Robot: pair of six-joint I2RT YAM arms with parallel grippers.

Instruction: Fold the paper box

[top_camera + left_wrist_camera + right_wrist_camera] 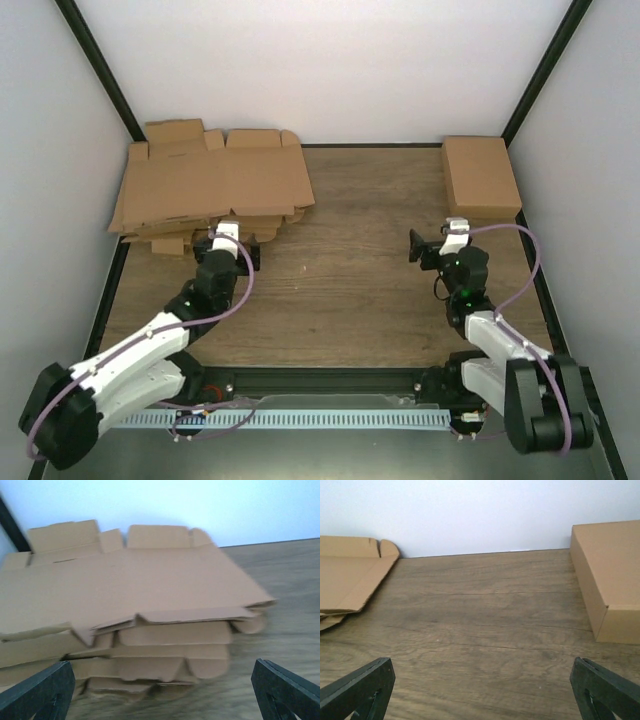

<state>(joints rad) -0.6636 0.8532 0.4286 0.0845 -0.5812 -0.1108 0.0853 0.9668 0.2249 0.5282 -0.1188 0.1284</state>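
Paper box [481, 177], a shallow rectangular one of plain brown cardboard, sits well to the right of the untidy pile of flat brown cardboard blanks [210, 185], along the same far edge of the dark wooden table [350, 280]. From where I stand it looks closed up, with its lid flat and its side walls square, so I'd say that piece is as good as folded. The right gripper [435, 238] hangs over bare wood to the right of the pile and just short of the paper box, with its dark fingers spread wide and nothing between them. The left gripper [235, 243] is right at the pile's near edge. Its jaws are also wide apart and empty, and they point straight at the ragged stack of flap edges. Its wrist view is blurred, so I can't say whether a fingertip touches the cardboard. My reading is that the step in hand is drawing both arms back to rest. The next move calls for drawing the left arm back from the pile, where the layers lie staggered and the flaps overlap.
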